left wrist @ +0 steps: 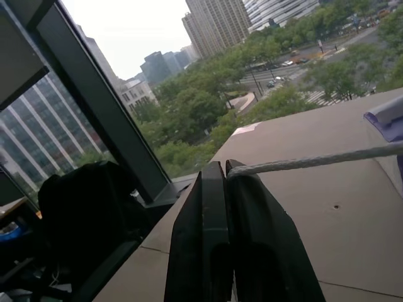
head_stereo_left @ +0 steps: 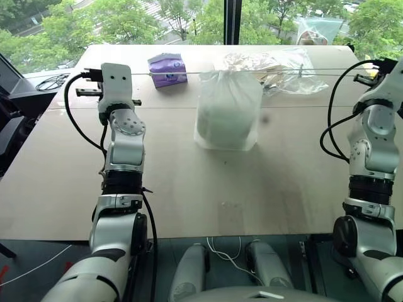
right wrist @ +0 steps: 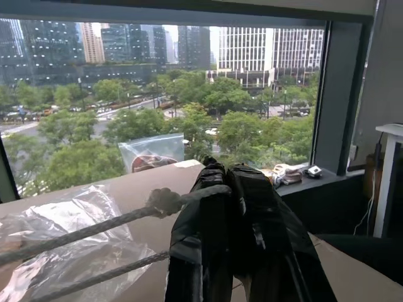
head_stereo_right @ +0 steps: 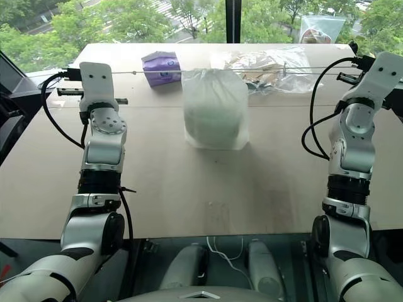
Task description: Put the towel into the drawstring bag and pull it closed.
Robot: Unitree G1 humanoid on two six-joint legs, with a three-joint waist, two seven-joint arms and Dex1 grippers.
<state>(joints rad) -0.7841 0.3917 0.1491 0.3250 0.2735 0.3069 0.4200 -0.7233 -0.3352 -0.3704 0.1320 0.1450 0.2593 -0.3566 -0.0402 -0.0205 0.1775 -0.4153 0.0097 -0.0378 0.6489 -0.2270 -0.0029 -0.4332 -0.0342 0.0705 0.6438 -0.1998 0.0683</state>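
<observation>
The towel (head_stereo_left: 221, 123) is only a pale blur inside the drawstring bag (head_stereo_left: 228, 94) (edges unclear).

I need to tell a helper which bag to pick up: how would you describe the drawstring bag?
On the wide tan table, look near the middle. The drawstring bag is the translucent white fabric one with the pale towel inside, hanging on a taut cord. Unlike the shiny clear plastic bag behind it, it is cloudy and matte.

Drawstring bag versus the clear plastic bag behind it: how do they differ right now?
The drawstring bag is milky white, stands bulging with the towel showing pale green inside, and its cords run taut to the left gripper and right gripper. The clear plastic bag is shiny, lies crumpled flat farther back, and holds brownish contents, with no gripper on it. Both rest on the table.
</observation>
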